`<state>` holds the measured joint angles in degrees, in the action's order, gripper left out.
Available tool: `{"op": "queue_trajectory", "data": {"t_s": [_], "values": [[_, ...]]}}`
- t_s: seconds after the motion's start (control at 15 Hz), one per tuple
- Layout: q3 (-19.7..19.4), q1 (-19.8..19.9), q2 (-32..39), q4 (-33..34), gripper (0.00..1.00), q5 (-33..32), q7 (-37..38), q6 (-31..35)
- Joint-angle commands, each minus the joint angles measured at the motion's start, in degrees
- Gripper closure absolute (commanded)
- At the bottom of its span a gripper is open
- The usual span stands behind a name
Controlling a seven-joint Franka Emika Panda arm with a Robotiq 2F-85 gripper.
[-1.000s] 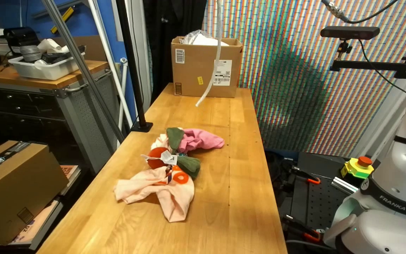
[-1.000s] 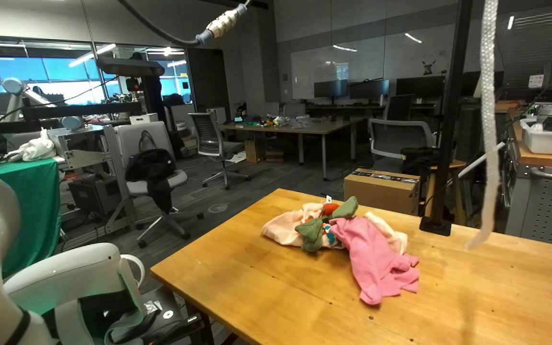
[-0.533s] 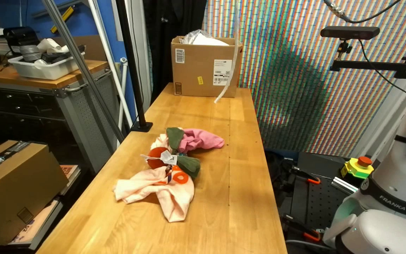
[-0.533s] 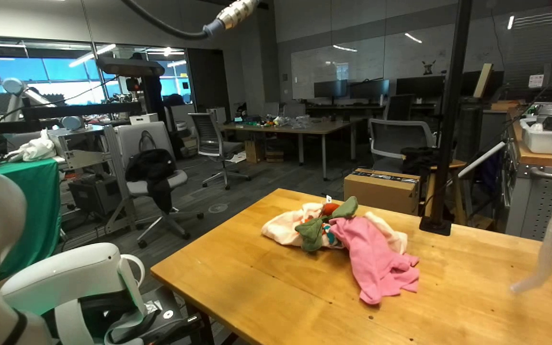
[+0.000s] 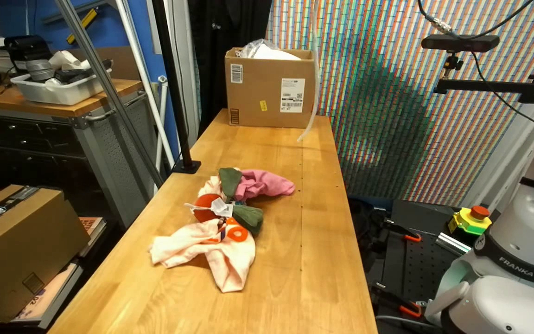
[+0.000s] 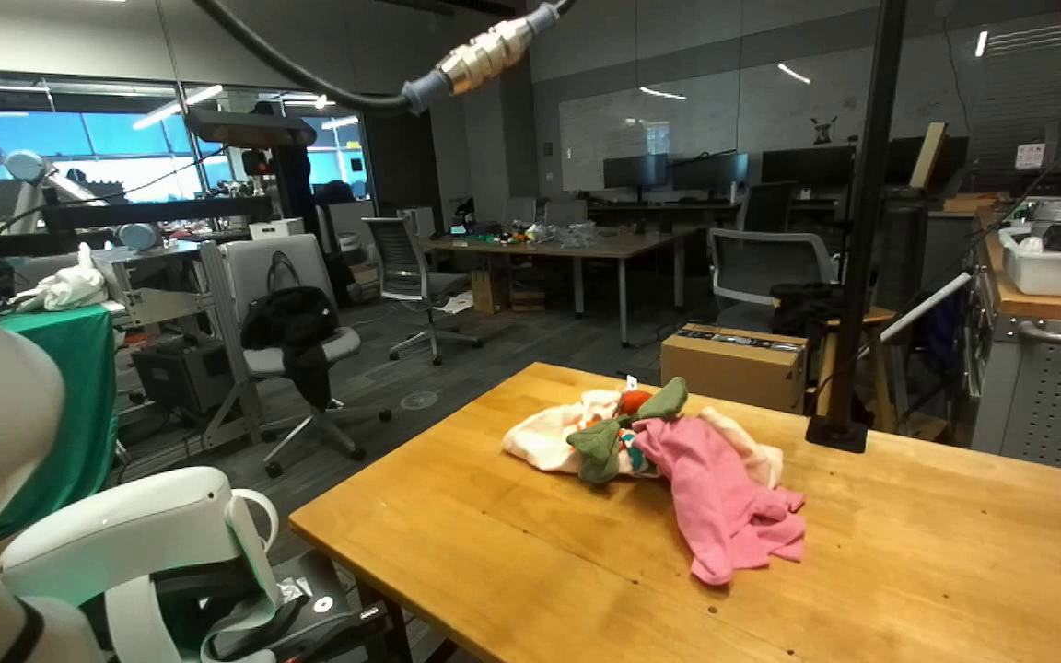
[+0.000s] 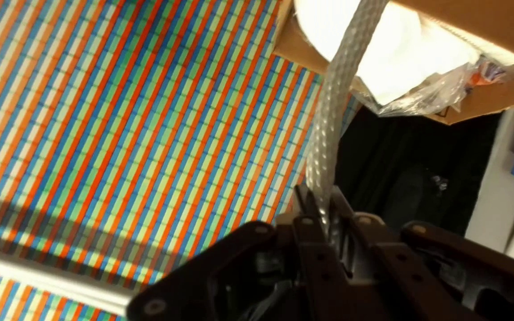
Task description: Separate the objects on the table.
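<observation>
on the table (image 5: 290, 297), pink cloth (image 6: 724, 506), dark green cloth (image 6: 598, 451) and cream cloth (image 5: 232, 264) lie heaped, touching; gripper (image 7: 321, 196) clamped on white rope (image 7: 335, 93), which hangs apart from them; rope judged light, limp; cloths soft, best pinched at a raised fold

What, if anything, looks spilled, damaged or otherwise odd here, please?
Nothing stands out as spilled, damaged or odd. The pink cloth and green cloth lie heaped together on the table, which suits things awaiting separation, and the gripper holds the rope.
</observation>
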<state>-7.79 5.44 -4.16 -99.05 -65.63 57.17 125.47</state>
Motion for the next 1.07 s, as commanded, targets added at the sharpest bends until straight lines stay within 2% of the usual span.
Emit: {"op": "queue_trajectory", "data": {"t_s": [0.0, 0.27, 0.4, 1.0], "values": [[-2.3, 2.5, 4.2, 2.5, 0.97, 10.4, -3.2, 9.2], [-4.2, 5.4, 8.3, 2.3, 0.97, 20.9, -7.6, 16.6], [-4.8, 6.3, 10.4, 2.5, 0.97, 24.6, -9.7, 18.0], [-6.5, 6.7, 19.6, 3.8, 0.97, 33.9, -16.9, 17.4]]}}
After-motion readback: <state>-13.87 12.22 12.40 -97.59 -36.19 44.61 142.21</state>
